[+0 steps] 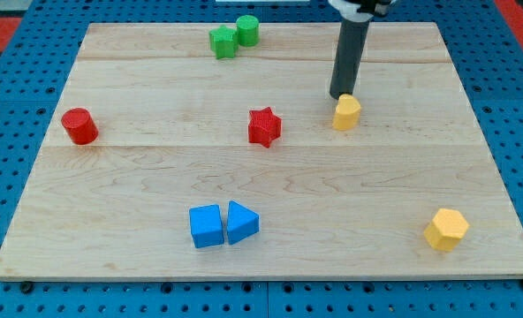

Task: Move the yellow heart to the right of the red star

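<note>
My tip [342, 95] sits right at the upper edge of the yellow heart [346, 113], touching it or just about, on the side toward the view's top. The rod has no jaws to open or close and holds nothing; it only stands upright against the block. The yellow heart lies to the view's right of the red star [264, 126], near it and a shade higher. Over at the view's left, the red cylinder [79, 125] stands alone. Up top, the green star [223, 41] and green cylinder [247, 29] are touching. Down low, the blue cube [207, 226] and blue triangle [242, 222] sit pressed together. A yellow hexagon [446, 230] waits at the bottom right corner of the wooden board [376, 194].
</note>
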Robot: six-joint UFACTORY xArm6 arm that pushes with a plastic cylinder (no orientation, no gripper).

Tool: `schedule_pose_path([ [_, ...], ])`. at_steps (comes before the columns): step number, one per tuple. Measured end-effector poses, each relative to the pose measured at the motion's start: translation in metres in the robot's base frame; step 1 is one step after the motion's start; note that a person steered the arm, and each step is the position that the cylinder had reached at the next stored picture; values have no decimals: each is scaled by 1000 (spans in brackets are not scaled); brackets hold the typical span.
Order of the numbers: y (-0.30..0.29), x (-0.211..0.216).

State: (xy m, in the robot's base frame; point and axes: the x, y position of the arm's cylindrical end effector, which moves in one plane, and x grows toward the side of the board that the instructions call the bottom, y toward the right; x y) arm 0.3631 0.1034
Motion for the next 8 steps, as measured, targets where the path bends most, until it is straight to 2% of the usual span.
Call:
schedule_pose_path([
  [2, -28, 32],
  [5, 27, 99],
  [6, 54, 99],
  [7, 48, 146],
  [8, 92, 147],
])
